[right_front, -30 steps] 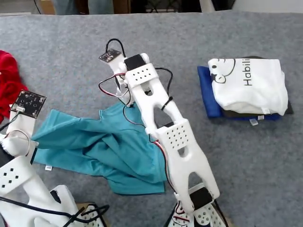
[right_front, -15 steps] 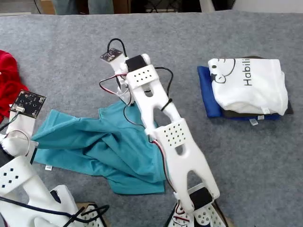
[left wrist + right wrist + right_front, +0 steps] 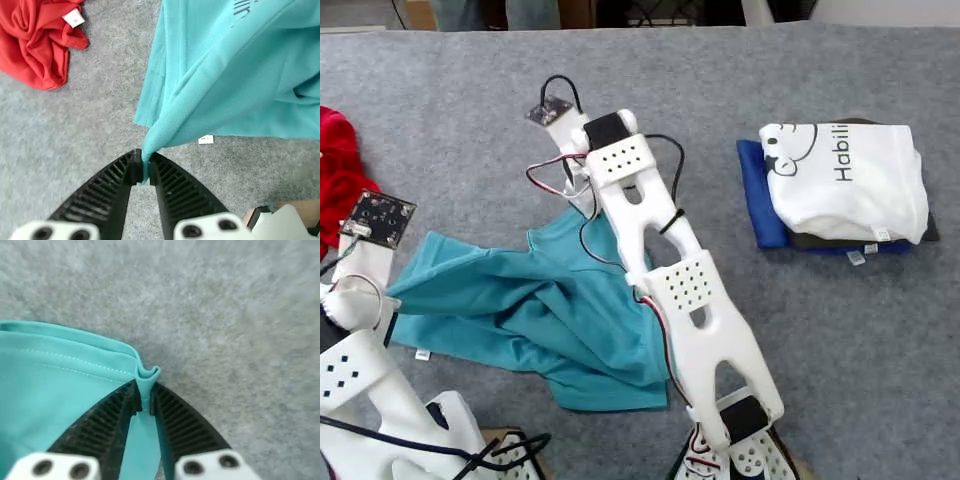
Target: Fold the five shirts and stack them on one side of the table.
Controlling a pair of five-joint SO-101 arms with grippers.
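Worktop point(image 3: 840, 340): grey felt-like surface carrying all the shirts and both arms.
Teal shirt point(image 3: 520, 310): lies crumpled and unfolded in the near middle, between the two arms, held at two edges.
Left gripper point(image 3: 143, 167): pinched narrow on a bunched corner of the teal shirt, at that shirt's left edge, raised well above the worktop.
Right gripper point(image 3: 144, 397): closed tight on a small fold of the teal shirt's hemmed edge, at its far corner.
Right arm point(image 3: 665, 270): reaches from the near edge across the teal shirt's right part.
Red shirt point(image 3: 335, 175): unfolded heap at the left edge, apart from the teal shirt.
White shirt point(image 3: 850, 180): folded, on top of the stack at the right side.
Dark shirt point(image 3: 930, 232): folded under the white one, just its edge showing.
Blue shirt point(image 3: 757, 200): folded at the bottom of the stack, sticking out on the left.
Label point(image 3: 205, 139): small white tag at the teal shirt's near edge.
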